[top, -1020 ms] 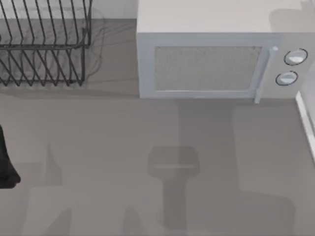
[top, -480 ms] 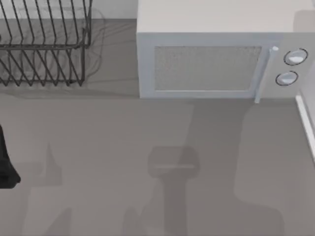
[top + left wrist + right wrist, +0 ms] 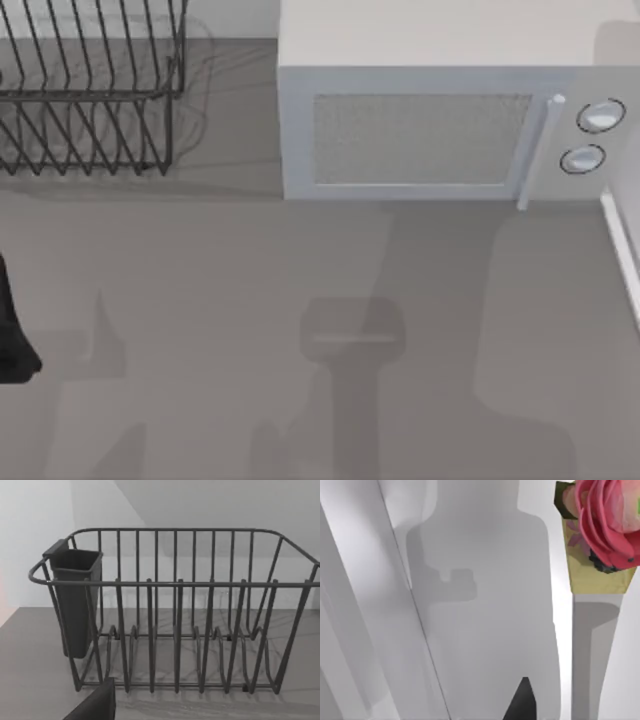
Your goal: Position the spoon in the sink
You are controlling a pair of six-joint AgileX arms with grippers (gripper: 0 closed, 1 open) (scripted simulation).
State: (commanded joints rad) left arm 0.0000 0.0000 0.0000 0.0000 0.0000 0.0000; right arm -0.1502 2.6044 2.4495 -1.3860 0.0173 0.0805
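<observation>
Nearest, the bare grey table (image 3: 200, 300) carries soft shadows at centre. The left arm (image 3: 10, 330) is a dark shape at the table's left edge, parked. A white edge (image 3: 622, 250) runs along the right side; can't tell what it belongs to.

In the left wrist view, a dark bit of the left gripper (image 3: 95, 705) sits low, w/ the wire dish rack (image 3: 195, 582) just beyond it on the table. A dark cutlery cup (image 3: 75, 600) hangs on one end of the rack, white wall behind.

In the right wrist view, a dark tip of the right gripper (image 3: 520, 702) is over a white surface. A pink flower (image 3: 605, 520) in a yellowish pot (image 3: 592, 577) is farther off.

At the table's far side stands the microwave (image 3: 440, 120), door shut, w/ 2 knobs at its right. Spoon's whereabouts: can't tell.
</observation>
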